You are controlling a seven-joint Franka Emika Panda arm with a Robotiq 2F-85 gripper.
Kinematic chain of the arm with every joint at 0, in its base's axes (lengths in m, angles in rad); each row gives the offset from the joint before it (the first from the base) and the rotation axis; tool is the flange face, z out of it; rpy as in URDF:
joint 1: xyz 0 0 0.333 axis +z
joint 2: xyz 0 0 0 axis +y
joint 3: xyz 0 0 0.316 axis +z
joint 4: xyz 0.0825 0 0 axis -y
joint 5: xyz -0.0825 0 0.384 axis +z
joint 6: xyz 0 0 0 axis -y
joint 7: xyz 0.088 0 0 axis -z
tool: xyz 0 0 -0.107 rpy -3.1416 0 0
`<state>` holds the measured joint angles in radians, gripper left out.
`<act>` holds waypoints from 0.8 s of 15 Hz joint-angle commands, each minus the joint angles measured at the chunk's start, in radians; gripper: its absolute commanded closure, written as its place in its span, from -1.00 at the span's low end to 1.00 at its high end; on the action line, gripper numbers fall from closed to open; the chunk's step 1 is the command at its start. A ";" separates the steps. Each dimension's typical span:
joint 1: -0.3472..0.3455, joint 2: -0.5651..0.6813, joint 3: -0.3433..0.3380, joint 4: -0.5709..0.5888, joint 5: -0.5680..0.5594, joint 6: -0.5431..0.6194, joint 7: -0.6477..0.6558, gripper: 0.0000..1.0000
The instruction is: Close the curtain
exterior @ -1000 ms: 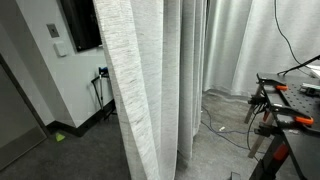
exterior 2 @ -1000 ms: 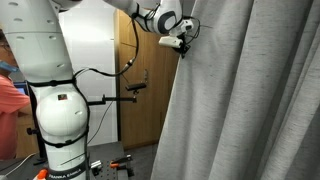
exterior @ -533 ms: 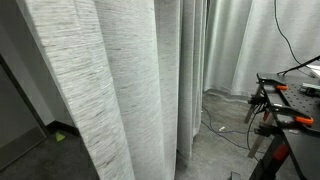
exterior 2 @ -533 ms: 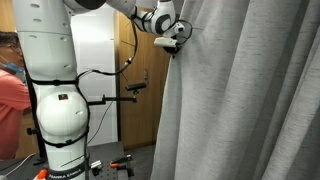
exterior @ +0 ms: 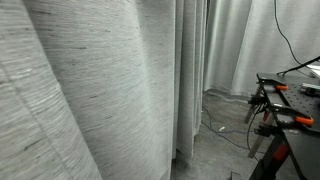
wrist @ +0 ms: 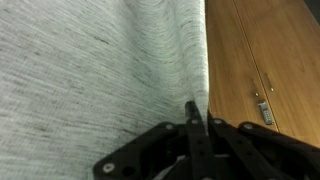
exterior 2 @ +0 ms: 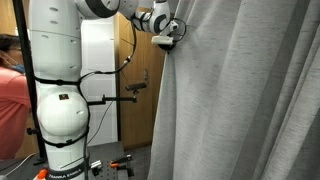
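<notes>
floor: grey carpet, bare near the wall | back: streaky light grey drape hanging to the floor | furniture: black worktop carrying orange-handled clamps; brown wooden cabinet doors with a small metal handle | light: even, indoor

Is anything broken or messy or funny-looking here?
Nothing looks torn or spilled. The curtain hangs on a slant instead of straight down, because the gripper pinches its edge up high. A loose cable lies across the floor behind it.
</notes>
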<state>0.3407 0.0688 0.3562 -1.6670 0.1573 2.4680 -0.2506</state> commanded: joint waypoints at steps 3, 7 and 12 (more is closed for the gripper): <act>0.059 0.131 0.065 0.098 -0.043 -0.010 -0.075 0.98; 0.111 0.206 0.120 0.137 -0.085 0.030 -0.168 0.98; 0.192 0.277 0.169 0.206 -0.182 0.085 -0.222 0.98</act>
<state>0.4787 0.2645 0.4970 -1.5160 0.0297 2.5584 -0.4313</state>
